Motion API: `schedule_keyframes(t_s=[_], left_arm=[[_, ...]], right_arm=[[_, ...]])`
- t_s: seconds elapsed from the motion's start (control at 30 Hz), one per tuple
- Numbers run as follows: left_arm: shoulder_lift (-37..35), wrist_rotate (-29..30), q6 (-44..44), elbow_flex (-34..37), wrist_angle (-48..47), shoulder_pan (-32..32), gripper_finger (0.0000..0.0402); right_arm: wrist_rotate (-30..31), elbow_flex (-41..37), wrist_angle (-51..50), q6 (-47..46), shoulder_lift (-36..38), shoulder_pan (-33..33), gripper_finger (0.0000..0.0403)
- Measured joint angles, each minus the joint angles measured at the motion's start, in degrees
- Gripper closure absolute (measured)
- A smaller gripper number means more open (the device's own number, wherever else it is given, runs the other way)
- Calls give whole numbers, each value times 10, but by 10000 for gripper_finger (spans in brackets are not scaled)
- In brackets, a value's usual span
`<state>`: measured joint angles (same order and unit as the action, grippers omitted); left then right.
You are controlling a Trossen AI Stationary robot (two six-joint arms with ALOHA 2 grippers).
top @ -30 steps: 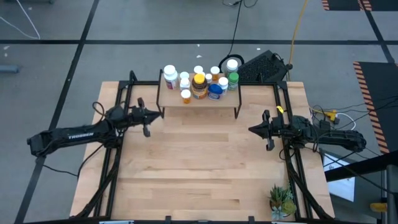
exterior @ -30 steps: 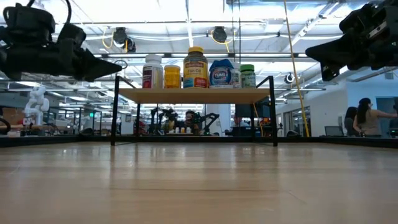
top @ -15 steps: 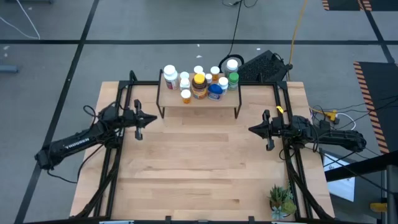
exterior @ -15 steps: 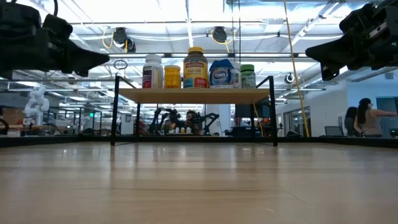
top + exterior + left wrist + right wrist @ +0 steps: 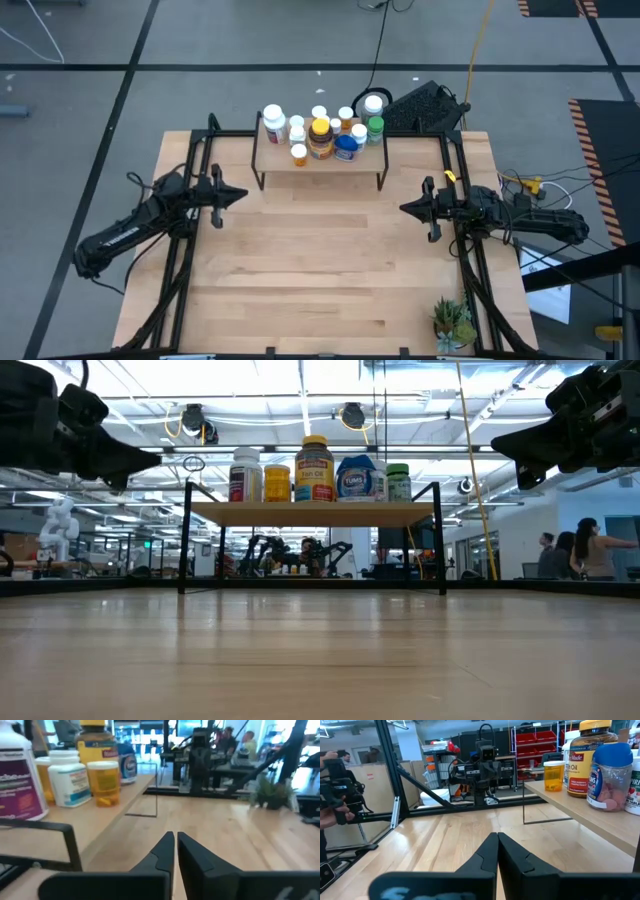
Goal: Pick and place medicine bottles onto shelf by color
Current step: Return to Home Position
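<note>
From above I see the shelf (image 5: pixel 320 165) at the table's (image 5: pixel 330 270) 12 o'clock edge, carrying all the bottles (image 5: pixel 322 133) in one tight cluster. In the low view they stand upright in a row on the board: a white bottle (image 5: pixel 245 476) with a red label at the 9 o'clock end, then an orange bottle (image 5: pixel 277 482), a tall amber bottle (image 5: pixel 314 469) with a yellow lid, a blue jar (image 5: pixel 356 478), and a green bottle (image 5: pixel 398 482) at the 3 o'clock end. My left gripper (image 5: pixel 222 192) hangs above the table at about 9 o'clock, just off the shelf's left legs, its tip pointing toward 3 o'clock; in its wrist view the fingers (image 5: pixel 162 852) are pressed together with nothing between them. My right gripper (image 5: pixel 412 208) hangs over the 3 o'clock side, well apart from the shelf, tip pointing toward 9 o'clock; its fingers (image 5: pixel 487 851) are likewise closed on nothing. Neither gripper touches a bottle or the shelf. A potted plant (image 5: pixel 452 322) sits near the table's 5 o'clock corner. A black object lies on the floor beyond the shelf, toward 1 o'clock. People (image 5: pixel 580 548) stand in the room behind, at the low view's 3 o'clock edge.
</note>
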<state>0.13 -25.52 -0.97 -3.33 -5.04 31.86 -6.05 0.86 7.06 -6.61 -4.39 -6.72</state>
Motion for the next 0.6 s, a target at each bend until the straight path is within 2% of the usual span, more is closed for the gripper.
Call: schedule_keyframes(t_s=[0.2,0.37,0.6], left_arm=[[0,23,-26,1,7,0,365],[16,77,-25,2,4,0,366],[40,79,15,2,6,0,366]], right_arm=[[0,0,0,0,0,0,403],[0,0,0,0,0,0,403],[-2,0,-4,0,-13,19,403]])
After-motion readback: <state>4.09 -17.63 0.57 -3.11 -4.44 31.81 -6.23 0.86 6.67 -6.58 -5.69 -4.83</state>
